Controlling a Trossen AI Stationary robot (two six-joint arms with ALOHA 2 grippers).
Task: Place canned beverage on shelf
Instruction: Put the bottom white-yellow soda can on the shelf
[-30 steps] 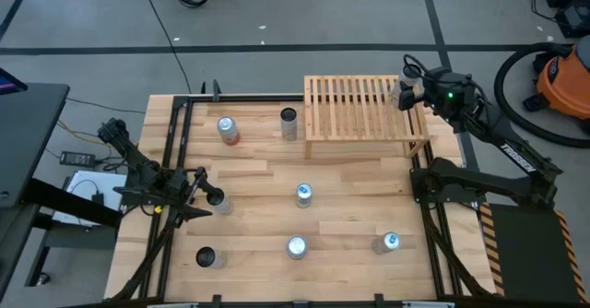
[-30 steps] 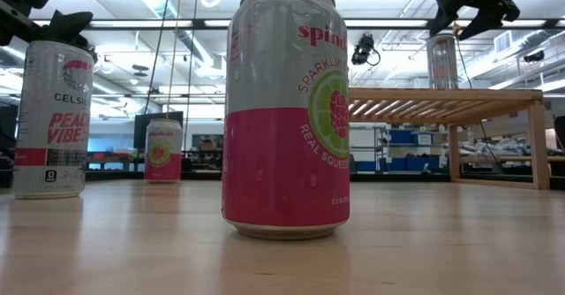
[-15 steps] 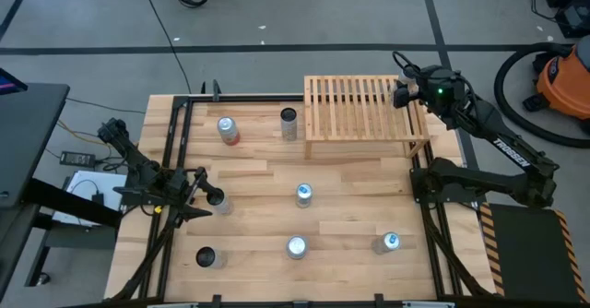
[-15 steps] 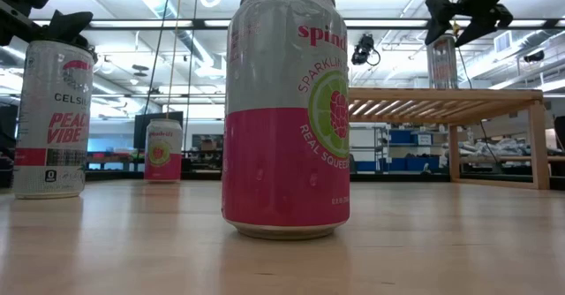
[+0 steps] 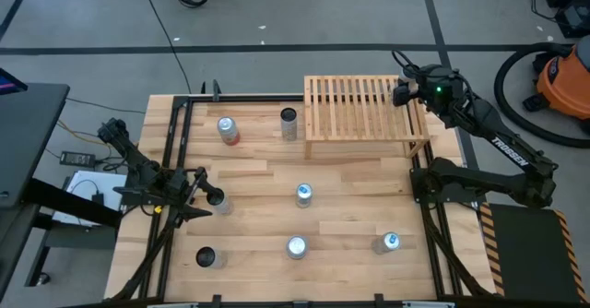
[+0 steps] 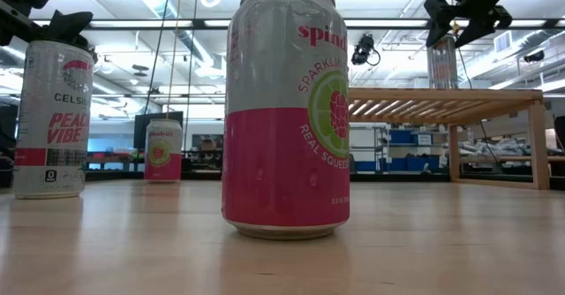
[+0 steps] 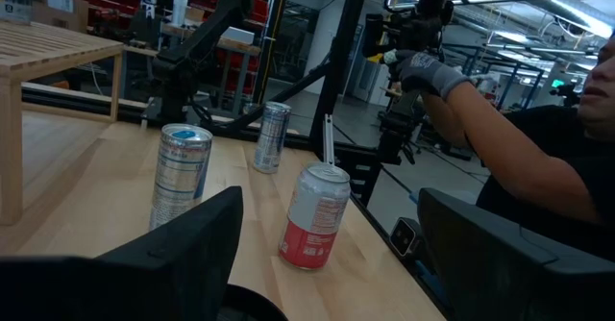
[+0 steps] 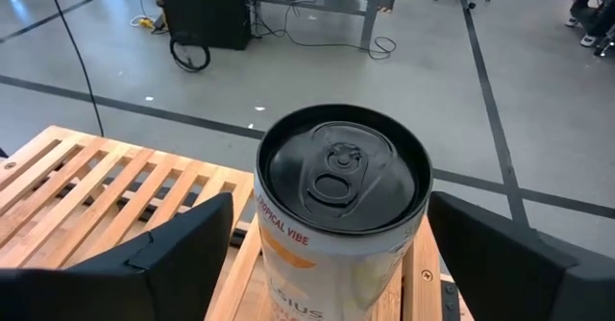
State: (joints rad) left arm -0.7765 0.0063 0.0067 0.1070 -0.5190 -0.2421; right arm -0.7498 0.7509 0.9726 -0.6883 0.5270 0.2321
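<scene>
Progress: can [image 8: 343, 215] stands on the shelf [image 5: 355, 105] at its far right corner. Delivery of this one looks done; the open right gripper is narrowing around it.

Remaining: right gripper has yet to clear the can. Seven other cans stand on the table [image 5: 258, 225] off the shelf; whether they are due for shelving cannot be told from the task sentence.

Right gripper [image 8: 332, 254]: fingers stand apart on either side of the can, with a visible gap only on the left side in the right wrist view. Judged open and not gripping. In the low view it hangs just above the can top.

Left gripper [image 5: 210, 197]: over the table's left side, beside a can [image 5: 219, 203] at its tip. Fingers spread in the left wrist view, a can's dark top seen between them at the bottom edge. Judged open and idle.

Can position: upright on the slats, close to the shelf's right end and far edge. In the low view it rises above the shelf top under the right gripper.

Orientation: long axis vertical, dark lid with pull tab facing up, base on the slats. No lean visible.

Label: orange and white wrap; lettering partly readable on the side facing the wrist camera.

Shelf: light-wood slatted rack on the table's far right part, long side running across the table. No other can on it.

Risk, as judged: corner placement leaves little margin; a finger brushing the can on withdrawal could tip it.
</scene>
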